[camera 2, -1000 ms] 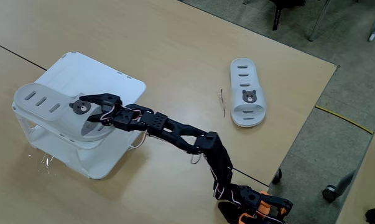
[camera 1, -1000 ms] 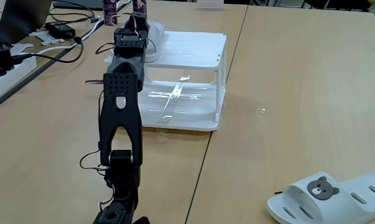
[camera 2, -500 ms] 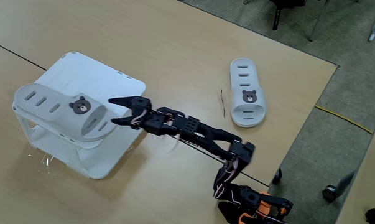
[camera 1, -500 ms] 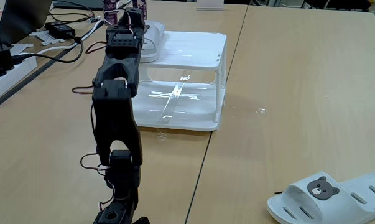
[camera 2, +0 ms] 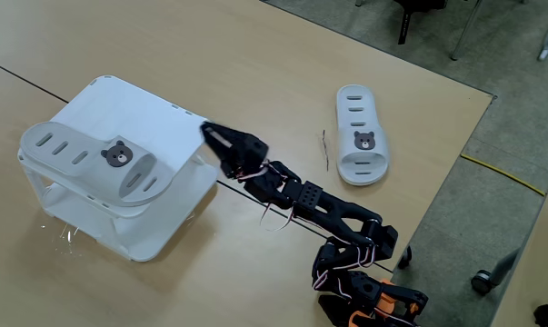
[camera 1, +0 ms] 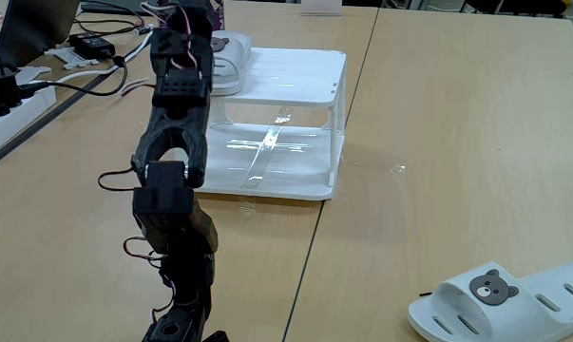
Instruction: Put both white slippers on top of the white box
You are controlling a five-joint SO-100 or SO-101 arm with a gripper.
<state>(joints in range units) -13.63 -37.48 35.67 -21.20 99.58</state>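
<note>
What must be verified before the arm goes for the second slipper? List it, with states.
1. First slipper lies on the box top: ok, though its end overhangs the edge.
2. Claw is off that slipper: ok.
3. Claw carries nothing: ok.
4. Claw open enough for a grasp: cannot tell.
5. Second slipper lies on the table, sole down, nothing on it: ok.
6. Room left on the box top: ok.

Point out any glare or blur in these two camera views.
In a fixed view, bright streaks of glare lie on the white box's glossy lower shelf; the foreground slipper looks slightly soft. In the other fixed view, light is even, with soft shadows under the arm.
</note>
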